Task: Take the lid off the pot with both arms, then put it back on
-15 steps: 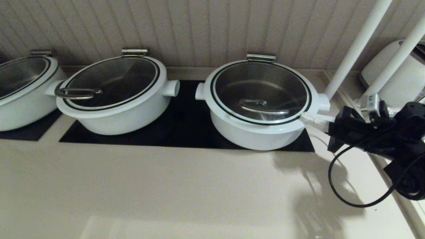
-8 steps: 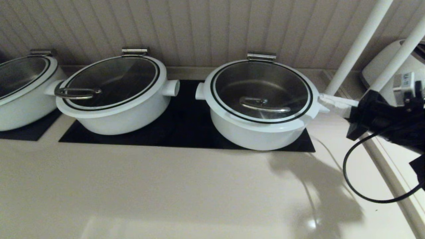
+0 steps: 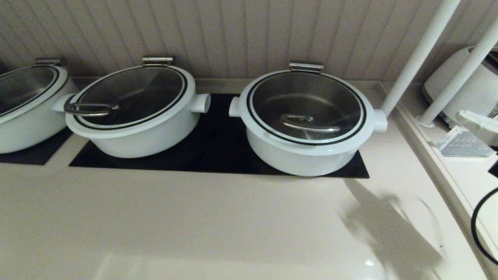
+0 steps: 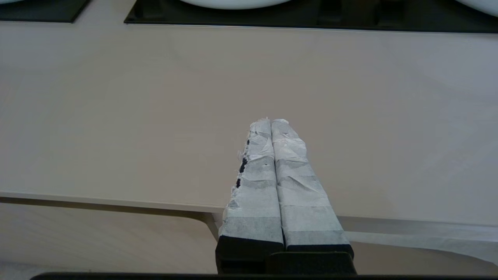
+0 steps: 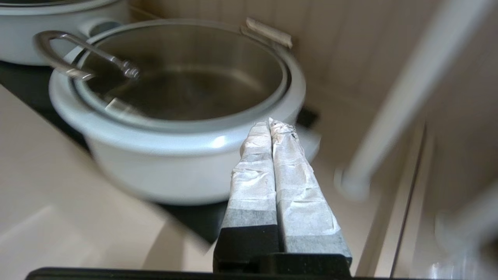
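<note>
The pot [image 3: 303,155] stands at the right end of the black mat. The lid [image 3: 307,105] lies on it, its steel bar handle [image 3: 309,122] near the front rim. My right gripper [image 3: 461,114] is at the far right edge of the head view, well clear of the pot, empty. In the right wrist view its fingers [image 5: 269,122] are shut, pointing at the pot's side [image 5: 163,163] below the lid [image 5: 186,89]. My left gripper [image 4: 269,121] is shut and empty over the bare counter near its front edge, out of the head view.
A like pot with a rim loop handle [image 3: 136,116] stands left on the black mat [image 3: 218,151]; a third pot [image 3: 23,105] is further left. Two white poles [image 3: 416,58] and a white appliance [image 3: 467,89] stand at the right beyond a raised ledge [image 3: 428,163].
My right arm has drawn back to the right, from the pot's right rim to the edge of the head view. The lid and pot have not moved.
</note>
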